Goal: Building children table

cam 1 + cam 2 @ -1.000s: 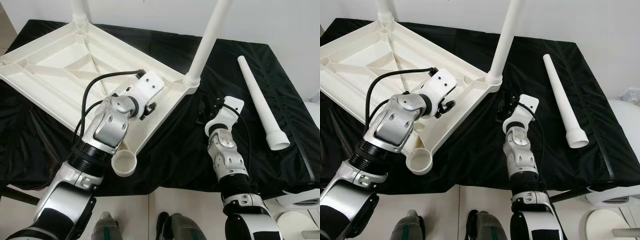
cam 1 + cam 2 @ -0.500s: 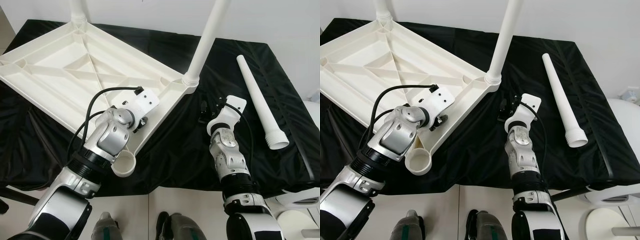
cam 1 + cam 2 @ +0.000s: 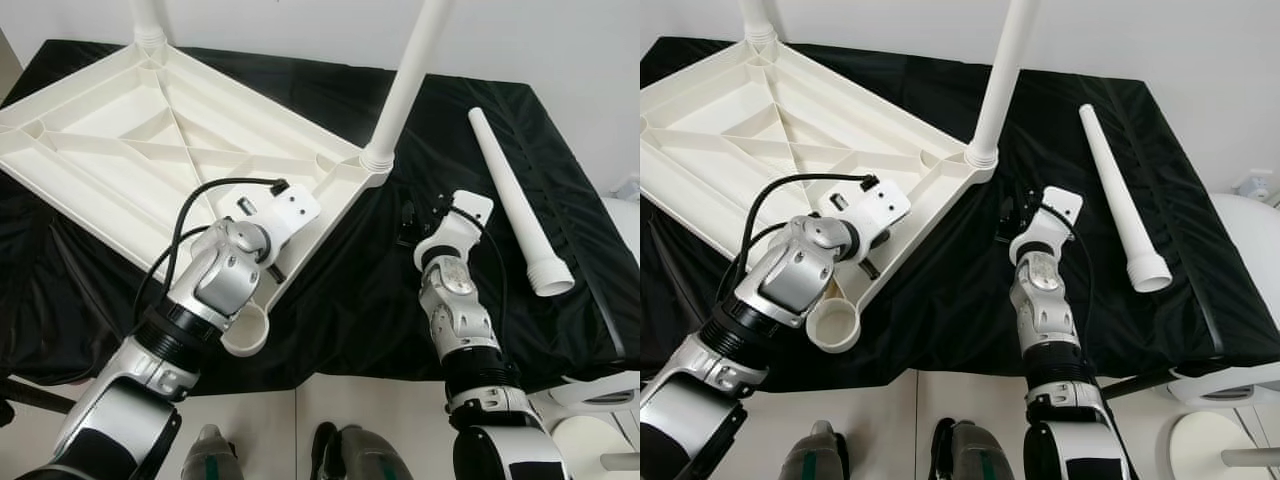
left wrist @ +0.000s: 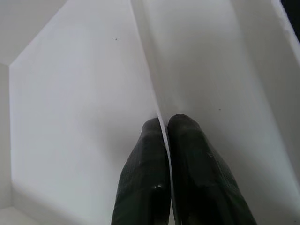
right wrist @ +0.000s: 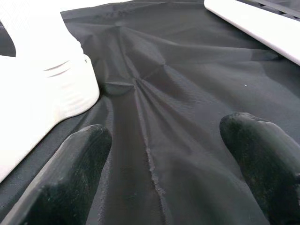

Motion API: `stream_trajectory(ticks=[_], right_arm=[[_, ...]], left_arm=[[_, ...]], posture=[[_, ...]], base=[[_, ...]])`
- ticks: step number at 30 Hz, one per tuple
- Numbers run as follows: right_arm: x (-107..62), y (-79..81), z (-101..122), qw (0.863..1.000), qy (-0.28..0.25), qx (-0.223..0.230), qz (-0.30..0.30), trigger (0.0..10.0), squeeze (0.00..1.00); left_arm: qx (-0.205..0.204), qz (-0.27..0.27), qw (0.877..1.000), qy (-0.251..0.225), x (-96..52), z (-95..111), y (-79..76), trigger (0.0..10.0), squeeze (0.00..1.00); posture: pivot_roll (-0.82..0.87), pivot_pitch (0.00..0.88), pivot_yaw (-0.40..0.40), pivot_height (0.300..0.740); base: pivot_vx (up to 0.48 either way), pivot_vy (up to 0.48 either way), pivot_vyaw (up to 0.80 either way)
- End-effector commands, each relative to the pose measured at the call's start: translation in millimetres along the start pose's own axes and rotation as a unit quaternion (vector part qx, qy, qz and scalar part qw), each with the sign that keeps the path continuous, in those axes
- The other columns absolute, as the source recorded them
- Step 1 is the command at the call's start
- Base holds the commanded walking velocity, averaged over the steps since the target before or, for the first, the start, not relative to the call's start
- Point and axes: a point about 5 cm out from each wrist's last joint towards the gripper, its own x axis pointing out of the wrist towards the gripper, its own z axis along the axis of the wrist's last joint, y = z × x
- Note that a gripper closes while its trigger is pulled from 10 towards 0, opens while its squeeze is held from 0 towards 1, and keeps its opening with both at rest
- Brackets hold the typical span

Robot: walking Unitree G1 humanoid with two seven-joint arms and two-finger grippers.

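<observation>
Tabletop gripped at an inner rib

Upturned white tabletop (image 3: 130, 150) lies on the black cloth (image 3: 340, 290), two legs fitted. Left gripper (image 4: 167, 123) pinches a thin rib (image 4: 147, 70) between its fingers. Right gripper (image 5: 164, 154) hovers spread wide over cloth, near the loose leg (image 3: 515, 200).
</observation>
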Motion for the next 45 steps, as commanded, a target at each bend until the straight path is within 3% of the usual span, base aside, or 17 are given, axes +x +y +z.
stream_trajectory(ticks=[1, 9, 11, 20, 27, 38, 39, 41, 42, 43, 45], right_arm=[[0.6, -1.0, -2.2, 1.000, 0.003, -0.006, -0.003, 10.0, 0.00], [0.6, 1.7, -2.7, 1.000, 0.003, -0.008, 0.002, 10.0, 0.00], [0.5, 3.1, -2.7, 1.000, 0.003, -0.009, 0.004, 10.0, 0.00], [0.7, 6.0, -4.0, 1.000, 0.005, -0.015, 0.011, 10.0, 0.00], [3.4, 7.8, -4.9, 1.000, 0.012, -0.013, 0.012, 10.0, 0.00], [24.7, 17.9, -0.4, 0.999, 0.032, -0.009, 0.016, 10.0, 0.00], [26.8, 19.3, 1.3, 0.999, 0.032, -0.008, 0.020, 10.0, 0.00], [28.3, 21.1, 2.4, 0.999, 0.032, -0.007, 0.028, 10.0, 0.00], [29.6, 24.0, 3.5, 0.998, 0.035, -0.003, 0.047, 10.0, 0.00], [31.1, 27.7, 5.2, 0.997, 0.034, 0.004, 0.072, 10.0, 0.00], [33.3, 31.5, 8.2, 0.994, 0.031, 0.010, 0.102, 10.0, 0.00]], left_arm=[[0.001, 0.004, 1.000, 0.010, 0.8, -1.1, -3.2, 10.0, 0.00], [-0.011, -0.017, 1.000, -0.021, 0.4, 19.4, -16.0, 10.0, 0.00], [-0.019, -0.026, 0.999, -0.042, 1.1, 32.5, -23.8, 10.0, 0.00], [-0.011, -0.042, 0.996, -0.081, -2.5, 59.6, -36.4, 10.0, 0.00], [-0.005, -0.049, 0.995, -0.086, -3.5, 64.8, -41.4, 10.0, 0.00], [0.005, -0.064, 0.993, -0.095, -6.4, 73.1, -53.9, 10.0, 0.00], [0.003, -0.065, 0.993, -0.096, -6.6, 73.5, -55.0, 10.0, 0.11], [0.000, -0.066, 0.993, -0.097, -6.9, 74.1, -55.8, 10.0, 0.11], [-0.002, -0.067, 0.993, -0.098, -7.2, 74.9, -56.4, 10.0, 0.58], [-0.003, -0.066, 0.993, -0.100, -7.5, 76.0, -56.7, 10.0, 0.95], [-0.015, -0.062, 0.992, -0.111, -8.7, 79.2, -55.4, 10.0, 1.00]], posture=[[0.06, 0.101, -0.074, 0.740], [0.06, 0.097, -0.078, 0.740], [0.06, 0.096, -0.080, 0.740], [0.06, 0.099, -0.079, 0.740], [0.06, 0.102, -0.078, 0.740], [0.08, 0.112, -0.079, 0.740], [0.08, 0.113, -0.079, 0.740], [0.08, 0.113, -0.079, 0.740], [0.08, 0.114, -0.080, 0.740], [0.08, 0.115, -0.080, 0.740], [0.08, 0.115, -0.080, 0.740]], base=[[0.000, 0.000, 0.00], [0.000, 0.000, 0.00], [0.000, 0.000, 0.00], [0.000, 0.000, 0.00], [0.000, 0.000, 0.00], [0.000, 0.000, 0.00], [0.000, 0.000, 0.00], [0.000, 0.000, 0.00], [0.000, 0.000, 0.00], [0.000, 0.000, 0.00], [0.000, 0.000, 0.00]])
